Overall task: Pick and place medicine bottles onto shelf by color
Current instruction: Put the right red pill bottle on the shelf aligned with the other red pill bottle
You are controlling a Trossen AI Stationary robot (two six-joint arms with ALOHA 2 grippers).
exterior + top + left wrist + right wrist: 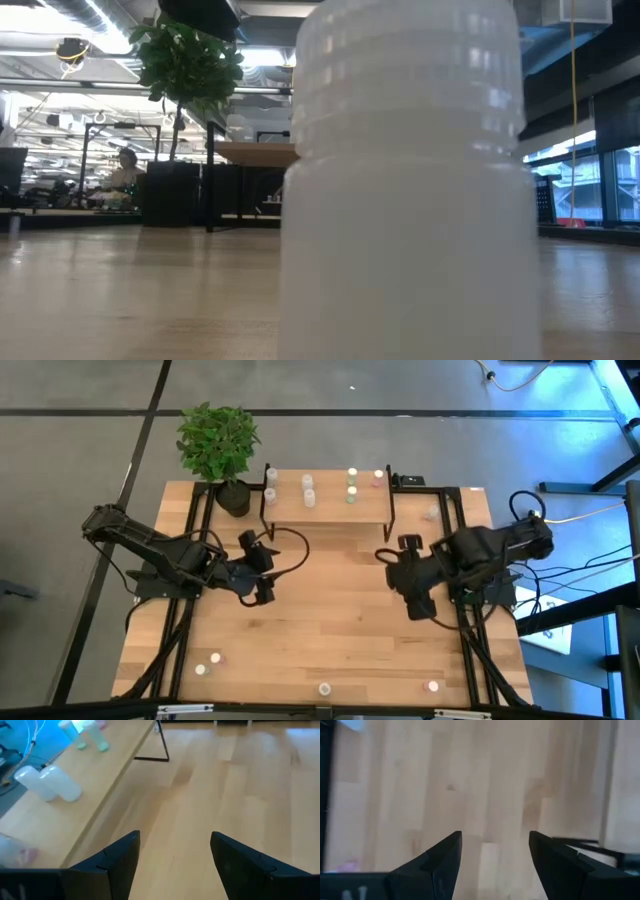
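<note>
The shelf (325,508) stands at the table's far middle and bears white-capped bottles (270,485) at its left, two green-capped ones (352,484) and a pink-capped one (378,477) at its right. More bottles stand along the table's near edge (325,688), one of them filling the low view (405,190). My left gripper (266,578) hovers open before the shelf's left end (85,805), nothing between its fingers (175,837). My right gripper (414,592) hangs open over bare table off the shelf's right front leg, also with nothing between its fingers (495,836).
A potted plant (220,450) stands at the far left corner beside the shelf. One bottle (430,512) stands right of the shelf. Near-edge bottles stand at the left (207,664) and at the right (432,685). Bare table (330,610) lies between the arms.
</note>
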